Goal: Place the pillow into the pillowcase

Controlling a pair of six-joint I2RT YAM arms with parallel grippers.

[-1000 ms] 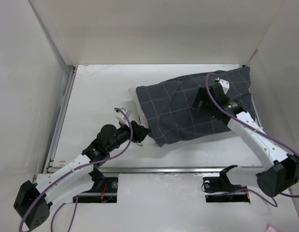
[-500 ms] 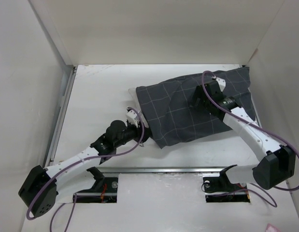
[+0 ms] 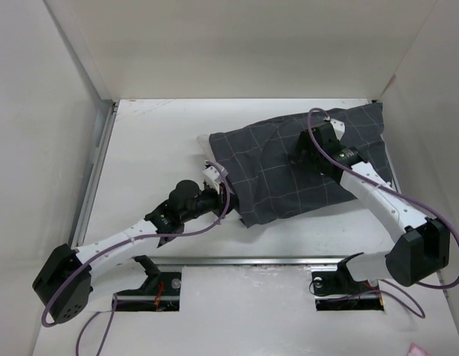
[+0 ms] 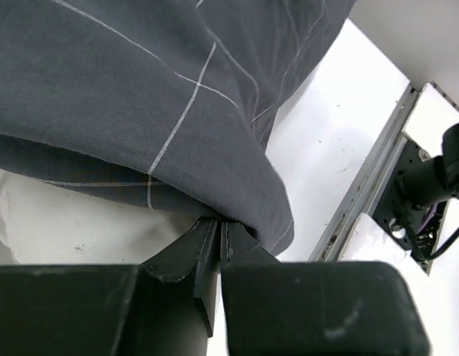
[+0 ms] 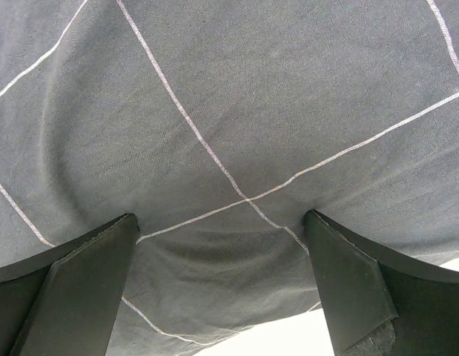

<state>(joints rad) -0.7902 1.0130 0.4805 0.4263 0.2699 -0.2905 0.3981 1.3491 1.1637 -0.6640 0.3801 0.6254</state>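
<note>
The left arm reaches from its base at the near left corner of the table [image 3: 151, 144] slantwise toward the middle, stretched low and long. The left gripper [image 3: 219, 194] meets the near left corner of the pillowcase [image 3: 270, 167]. The right arm rises from the near right, bends at the elbow and reaches toward the far left, over the case. The right gripper [image 3: 302, 157] points down onto the top of the case.

The overhead view gives the layout: the case lies bulging across the far right part of the table, one end reaching the far right corner.

The left wrist view shows what the overhead cannot. The left fingers [image 4: 186, 256] are pressed together with no gap, pinching the lower hem of the case where the cloth folds over their tips. Beneath the lifted cloth the pillow [image 4: 66, 222] shows white, lying inside the open mouth. The metal rail [image 4: 370, 185] at the near edge also appears there.

The right wrist view shows its fingers [image 5: 81, 282] spread wide, both tips set against the gridded cloth, which sags between them; nothing is clamped.
</note>
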